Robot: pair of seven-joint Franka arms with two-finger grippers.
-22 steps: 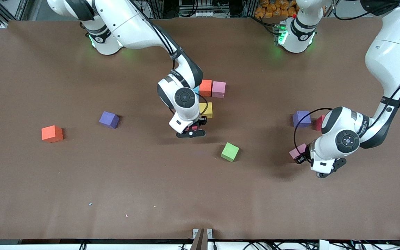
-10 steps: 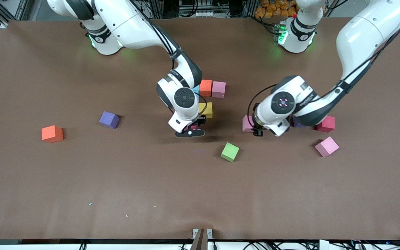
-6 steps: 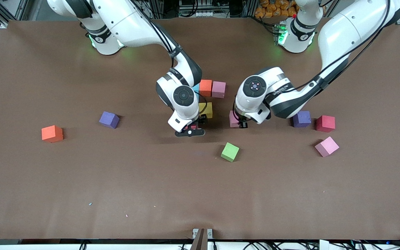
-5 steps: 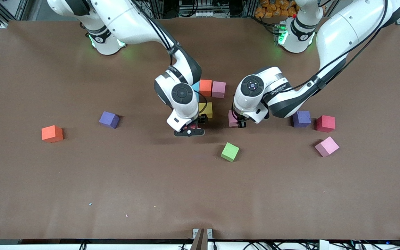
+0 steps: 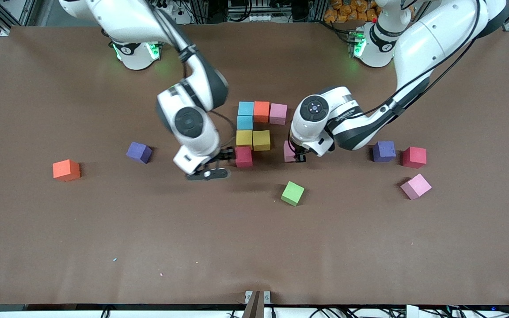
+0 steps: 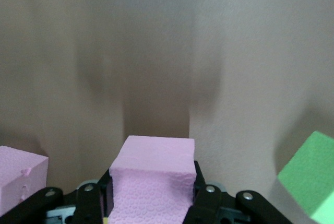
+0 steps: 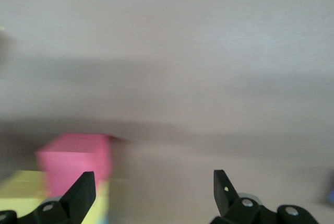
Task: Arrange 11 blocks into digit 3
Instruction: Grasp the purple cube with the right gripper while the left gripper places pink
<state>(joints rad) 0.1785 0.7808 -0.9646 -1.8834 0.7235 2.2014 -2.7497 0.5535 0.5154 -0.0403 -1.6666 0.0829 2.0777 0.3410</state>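
carrying a pink block [image 6: 151, 182] clamped in the left hand [image 5: 296, 155] toward the digit 3 [image 5: 254, 130] mid-desk; right hand [image 7: 154, 190] hangs open beside the red block [image 5: 244, 157]; next, lower it flush.

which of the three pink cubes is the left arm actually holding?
The pink foam cube clamped in the left gripper, beside the yellow cube. The pink cube ending the orange-teal row and the tilted pink cube near the red one lie free.
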